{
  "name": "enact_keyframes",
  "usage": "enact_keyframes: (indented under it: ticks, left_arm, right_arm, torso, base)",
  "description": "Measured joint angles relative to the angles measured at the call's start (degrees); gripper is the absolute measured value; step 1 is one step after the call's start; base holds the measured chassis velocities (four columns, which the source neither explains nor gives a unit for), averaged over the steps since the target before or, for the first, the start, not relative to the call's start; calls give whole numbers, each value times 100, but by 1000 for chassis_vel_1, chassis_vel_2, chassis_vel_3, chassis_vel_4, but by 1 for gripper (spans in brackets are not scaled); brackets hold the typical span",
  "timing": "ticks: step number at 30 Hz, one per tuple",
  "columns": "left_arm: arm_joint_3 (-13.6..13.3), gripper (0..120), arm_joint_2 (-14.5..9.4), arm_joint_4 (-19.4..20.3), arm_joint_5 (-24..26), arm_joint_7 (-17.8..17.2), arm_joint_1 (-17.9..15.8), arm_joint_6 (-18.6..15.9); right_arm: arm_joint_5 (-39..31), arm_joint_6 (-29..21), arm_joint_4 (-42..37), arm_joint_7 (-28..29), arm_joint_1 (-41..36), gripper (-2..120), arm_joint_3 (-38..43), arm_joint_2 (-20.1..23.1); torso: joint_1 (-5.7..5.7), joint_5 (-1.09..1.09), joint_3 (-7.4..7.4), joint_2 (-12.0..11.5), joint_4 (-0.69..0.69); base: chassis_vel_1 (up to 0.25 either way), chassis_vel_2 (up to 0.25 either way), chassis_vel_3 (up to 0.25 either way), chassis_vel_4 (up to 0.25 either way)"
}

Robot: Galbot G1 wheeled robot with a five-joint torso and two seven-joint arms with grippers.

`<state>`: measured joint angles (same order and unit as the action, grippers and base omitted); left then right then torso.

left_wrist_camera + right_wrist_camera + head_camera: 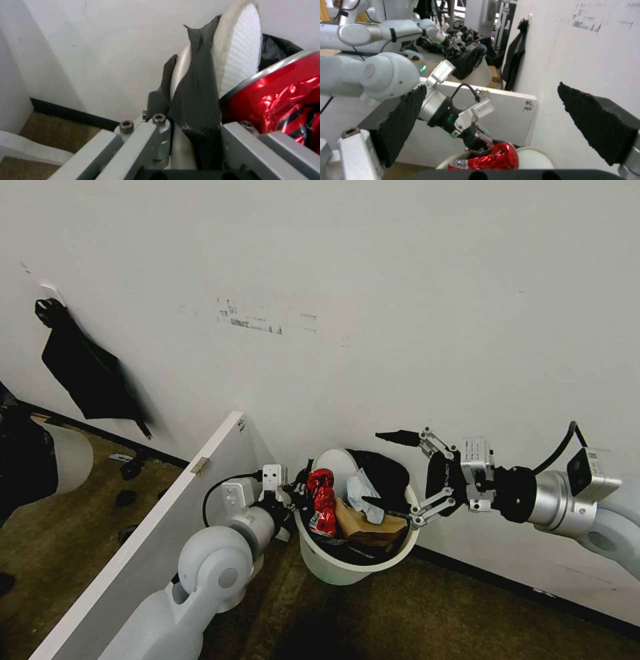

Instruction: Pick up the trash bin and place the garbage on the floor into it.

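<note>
Bin held up near the wall, already loaded with litter.

The left gripper is clamping its fingers on the left rim of the trash bin, holding it above the floor, while the right gripper is hovering at the bin's right rim with fingers spread apart and empty. A crushed red can, slipper, tissue and tan paper are sitting inside. Judging by this, a drop-off step is ending; next calls for finding any remaining garbage.
</note>
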<state>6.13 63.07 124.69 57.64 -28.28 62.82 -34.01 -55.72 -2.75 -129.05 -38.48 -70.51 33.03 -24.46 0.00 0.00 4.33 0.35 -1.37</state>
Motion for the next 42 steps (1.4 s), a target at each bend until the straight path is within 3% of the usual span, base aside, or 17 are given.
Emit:
enact_keyframes:
  ticks: [10,16,22,42]
  left_arm:
    - [149,4,-213,243,148,-42,105,-17]
    - [359,4,-554,464,364,-54,296,-22]
    - [481,4,-718,614,379,-59,455,-8]
    - [460,4,-744,855,347,-147,690,-6]
  right_arm:
    - [-149,164,-20,74,-9,100,117,94]
    - [-124,384,-7,83,-158,100,218,-54]
    - [-50,448,56,145,-169,100,200,-215]
    - [139,543,409,193,-117,100,32,-486]
  torso:
    - [0,0,0,0,0]
    - [0,0,0,0,0]
    - [0,0,0,0,0]
    - [0,0,0,0,0]
  base:
    - [0,0,0,0]
    - [0,0,0,0]
    - [0,0,0,0]
    - [0,0,0,0]
